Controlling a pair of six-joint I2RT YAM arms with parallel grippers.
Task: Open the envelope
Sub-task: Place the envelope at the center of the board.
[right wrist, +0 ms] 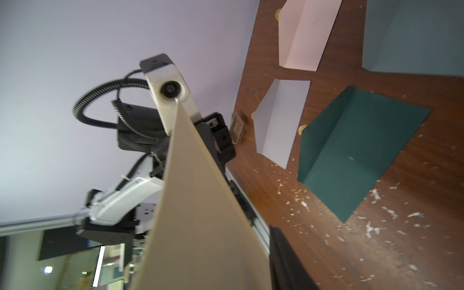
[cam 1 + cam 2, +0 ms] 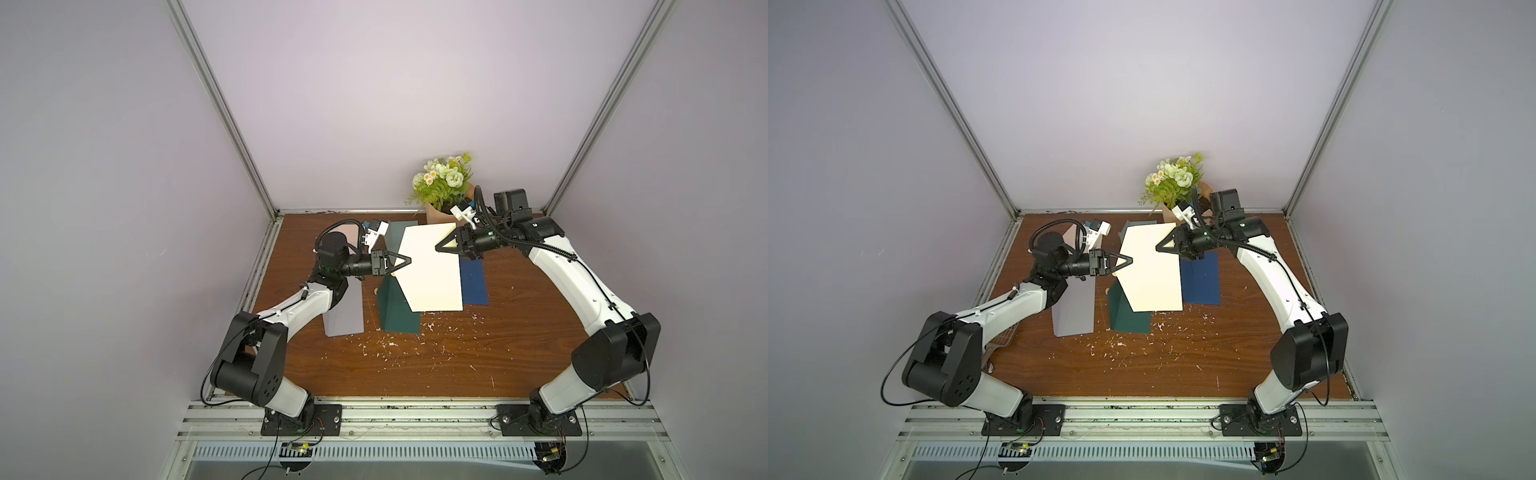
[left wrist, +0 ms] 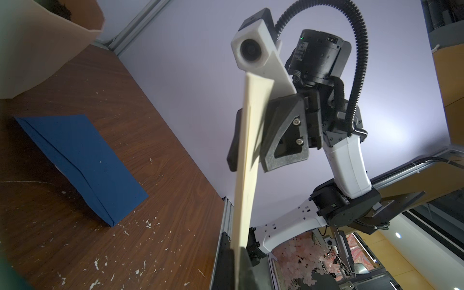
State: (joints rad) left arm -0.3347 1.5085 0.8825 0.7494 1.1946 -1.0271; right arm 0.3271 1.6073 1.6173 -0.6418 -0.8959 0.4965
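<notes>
Grips the cream envelope (image 2: 432, 270) by its pointed left corner (the flap tip, by the shape) with the left pincer (image 2: 409, 260), tips together on the paper. Meets the far right corner with the right pincer (image 2: 437, 248); cannot tell whether clamped there or slack (fingers (image 3: 276, 162) on either side of the sheet in the left wrist view, contact unclear). Holds the envelope up off the table (image 2: 519, 353), mid-width and toward the back, slung between the two pincers; shows nearly edge-on in the left wrist view, its broad face slanting away in the right.

Around and underneath, in both top views:
- Hangs above the upper part of a dark green envelope (image 2: 399, 316) with one side folded up.
- Hides the left edge of a navy envelope (image 2: 473, 284) lying flat on the right.
- Covers most of a grey-blue envelope (image 2: 395, 235) at the back.
- Leaves a grey envelope (image 2: 345, 311) clear on the left, its top end under the left arm (image 2: 299, 307).
- Leaves a pink envelope (image 2: 349, 232) at the back left, mostly behind the left wrist.

Crowds the back right with a potted flower bunch (image 2: 442, 183), just behind the right wrist camera (touching or not, cannot tell). Litters the wood in front with white paper flecks (image 2: 395, 345), thickest near the green envelope's near edge.
</notes>
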